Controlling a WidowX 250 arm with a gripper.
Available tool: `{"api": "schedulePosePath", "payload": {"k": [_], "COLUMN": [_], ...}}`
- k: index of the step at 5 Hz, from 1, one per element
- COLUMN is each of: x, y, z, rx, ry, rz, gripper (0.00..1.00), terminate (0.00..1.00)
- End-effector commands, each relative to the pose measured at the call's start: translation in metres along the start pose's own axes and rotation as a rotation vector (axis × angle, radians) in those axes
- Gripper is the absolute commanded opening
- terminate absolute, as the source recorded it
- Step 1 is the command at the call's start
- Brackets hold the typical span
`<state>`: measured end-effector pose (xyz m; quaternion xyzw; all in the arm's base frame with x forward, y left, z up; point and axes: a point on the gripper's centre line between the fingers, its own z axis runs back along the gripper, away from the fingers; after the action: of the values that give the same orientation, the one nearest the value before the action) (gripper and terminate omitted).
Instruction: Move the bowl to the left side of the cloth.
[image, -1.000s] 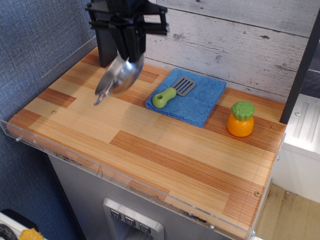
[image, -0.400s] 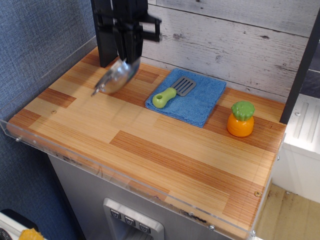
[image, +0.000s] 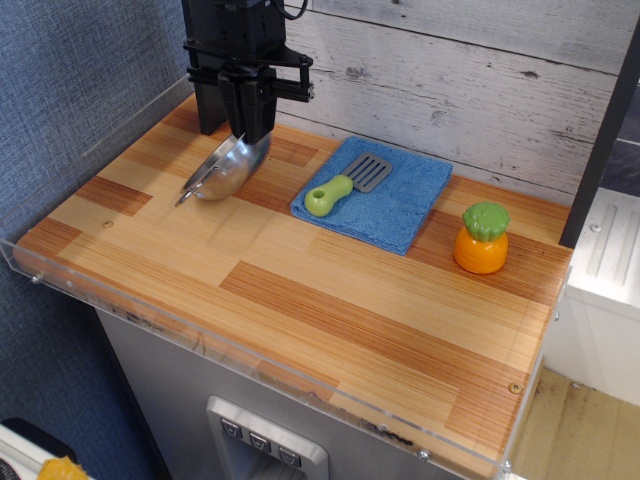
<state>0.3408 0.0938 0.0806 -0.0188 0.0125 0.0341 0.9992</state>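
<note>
The shiny steel bowl (image: 222, 168) hangs tilted from my black gripper (image: 248, 132), which is shut on its upper rim. The bowl's lower edge and one wire handle are at or just above the wood, left of the blue cloth (image: 385, 190); I cannot tell whether it touches. The cloth lies flat at the back middle of the table. A spatula (image: 345, 184) with a green handle and grey blade lies on the cloth.
An orange toy fruit with a green top (image: 482, 238) stands right of the cloth. The wooden table (image: 330, 310) has a clear plastic rim along its front and left edges. A white plank wall is close behind my arm.
My gripper has lowered with the bowl and moved slightly left and back. The bowl now hangs close to the table surface. The cloth, spatula and toy fruit have not moved.
</note>
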Motion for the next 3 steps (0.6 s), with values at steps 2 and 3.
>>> {"api": "schedulePosePath", "payload": {"k": [2,3], "x": [-0.01,-0.01], "y": [0.01,0.01], "z": [-0.014,-0.02], "rx": [-0.036,-0.047], "ry": [0.03,0.046], "rz": [0.07,0.078], "gripper": [0.0,0.0], "terminate": [0.0,0.0]}}
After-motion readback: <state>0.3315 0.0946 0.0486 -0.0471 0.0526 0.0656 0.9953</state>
